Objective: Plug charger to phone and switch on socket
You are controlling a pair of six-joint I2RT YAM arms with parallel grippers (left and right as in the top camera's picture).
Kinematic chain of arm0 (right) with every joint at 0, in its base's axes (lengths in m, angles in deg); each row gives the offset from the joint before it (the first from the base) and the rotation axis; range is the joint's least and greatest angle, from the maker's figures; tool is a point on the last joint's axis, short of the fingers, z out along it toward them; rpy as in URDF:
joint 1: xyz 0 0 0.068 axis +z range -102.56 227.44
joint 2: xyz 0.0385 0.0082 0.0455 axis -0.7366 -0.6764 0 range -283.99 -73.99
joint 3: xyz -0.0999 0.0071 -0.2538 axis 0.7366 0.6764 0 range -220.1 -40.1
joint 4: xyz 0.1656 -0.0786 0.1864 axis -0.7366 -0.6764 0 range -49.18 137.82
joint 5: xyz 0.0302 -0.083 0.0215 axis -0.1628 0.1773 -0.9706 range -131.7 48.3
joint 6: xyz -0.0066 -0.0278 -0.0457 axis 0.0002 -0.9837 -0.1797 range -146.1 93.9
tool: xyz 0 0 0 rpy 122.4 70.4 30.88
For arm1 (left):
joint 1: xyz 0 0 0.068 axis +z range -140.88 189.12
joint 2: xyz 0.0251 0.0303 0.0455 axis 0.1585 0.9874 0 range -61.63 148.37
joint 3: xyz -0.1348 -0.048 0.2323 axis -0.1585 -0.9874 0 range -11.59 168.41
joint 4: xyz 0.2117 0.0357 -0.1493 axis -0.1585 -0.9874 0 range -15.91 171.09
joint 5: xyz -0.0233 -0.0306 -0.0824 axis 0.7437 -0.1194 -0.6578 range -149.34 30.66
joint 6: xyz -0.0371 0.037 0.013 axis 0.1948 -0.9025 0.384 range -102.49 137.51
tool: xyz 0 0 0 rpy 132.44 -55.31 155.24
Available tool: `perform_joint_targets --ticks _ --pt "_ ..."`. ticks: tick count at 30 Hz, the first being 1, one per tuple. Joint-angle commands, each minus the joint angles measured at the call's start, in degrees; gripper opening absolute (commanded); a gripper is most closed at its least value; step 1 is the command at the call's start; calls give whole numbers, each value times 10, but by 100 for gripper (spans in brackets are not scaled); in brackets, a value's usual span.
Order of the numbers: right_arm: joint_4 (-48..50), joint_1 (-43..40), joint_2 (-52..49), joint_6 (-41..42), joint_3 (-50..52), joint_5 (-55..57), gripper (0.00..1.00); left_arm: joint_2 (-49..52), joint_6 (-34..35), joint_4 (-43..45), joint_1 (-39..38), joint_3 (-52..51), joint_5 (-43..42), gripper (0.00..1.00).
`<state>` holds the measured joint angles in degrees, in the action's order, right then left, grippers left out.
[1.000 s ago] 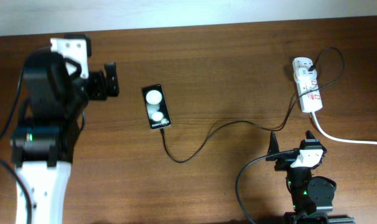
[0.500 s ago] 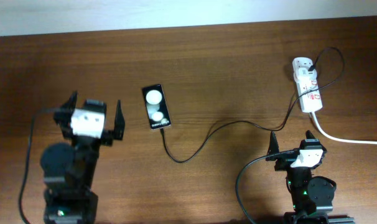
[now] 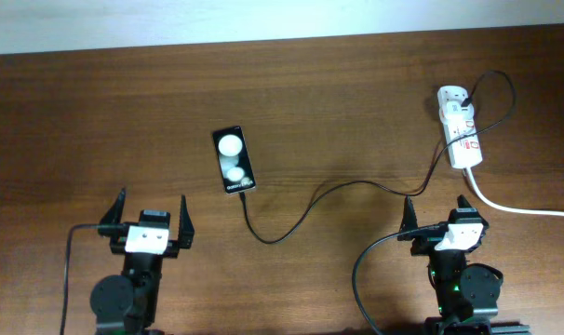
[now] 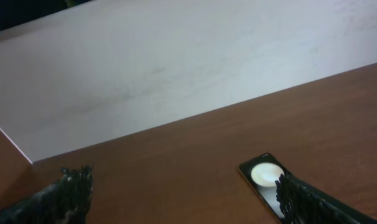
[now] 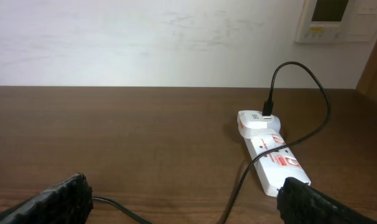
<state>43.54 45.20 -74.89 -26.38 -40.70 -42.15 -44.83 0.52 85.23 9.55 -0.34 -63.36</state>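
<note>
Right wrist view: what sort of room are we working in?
Probably an office or lab: a wooden table against a plain white wall, with a wall-mounted control panel, perhaps a thermostat.

Black-fingered left gripper (image 3: pixel 152 199) and right gripper (image 3: pixel 436 207), white wrist blocks (image 3: pixel 150 237), looping black cables (image 3: pixel 359 270)

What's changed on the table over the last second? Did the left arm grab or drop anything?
The left gripper drew back from beside the phone to the near edge of the table. It is open and empty now, and nothing was taken hold of or let go. The right gripper, the phone, the charger and the socket stayed where they were.
</note>
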Motion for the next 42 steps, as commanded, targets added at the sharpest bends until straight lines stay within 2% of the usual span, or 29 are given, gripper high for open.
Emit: perform_joint_targets --ticks 1,12,15,21,42 --pt "-3 3 5 -3 3 1 99 -40 -9 3 3 -37 11 99" --pt "-3 3 5 -3 3 1 99 -148 -9 -4 3 -108 23 99" --pt "-3 3 5 -3 3 1 99 -165 -9 -30 3 -108 24 99" --pt "-3 3 5 -3 3 1 99 -165 -9 -89 3 -108 24 99" --pt "-3 3 5 -3 3 1 99 -165 -5 -88 2 -108 23 99"
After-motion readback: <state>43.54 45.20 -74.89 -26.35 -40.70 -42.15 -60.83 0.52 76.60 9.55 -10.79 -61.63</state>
